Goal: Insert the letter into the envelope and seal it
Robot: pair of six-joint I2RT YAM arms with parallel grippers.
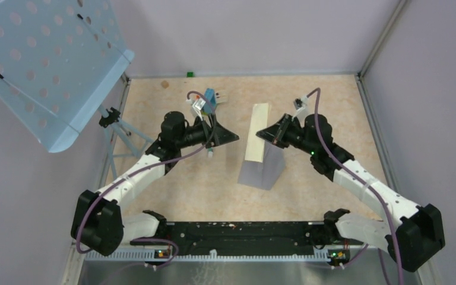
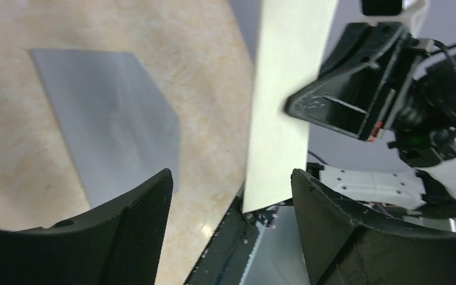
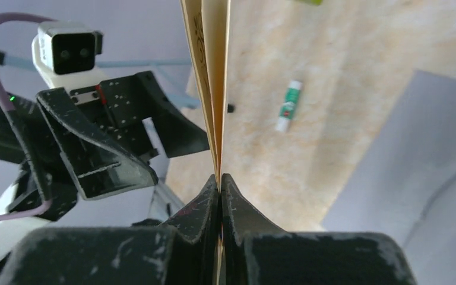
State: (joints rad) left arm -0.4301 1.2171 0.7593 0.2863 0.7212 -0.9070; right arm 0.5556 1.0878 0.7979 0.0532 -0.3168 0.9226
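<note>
The letter (image 1: 256,133), folded into a pale tan strip, stood on edge over the middle of the table. In the overhead view it ran from 12 to 6 o'clock. Its lower end hung above the envelope (image 1: 264,172), which lay flat at 6 o'clock from it; whether the two touched I could not tell. My right gripper (image 3: 220,184) pinched the letter from the 3 o'clock side, jaws pressed tight on the paper. My left gripper (image 2: 231,178) sat at 9 o'clock of the sheet, jaws spread wide and holding nothing.

I judged this the insertion step, barely begun, with the letter not yet inside. The next move called for finding the envelope's mouth, which I could not see, and probably holding it open with my free left hand. Then I could tip the strip down flat and slide it in. The glue stick (image 3: 288,105) lay toward 9 o'clock of the envelope, ready for sealing.
</note>
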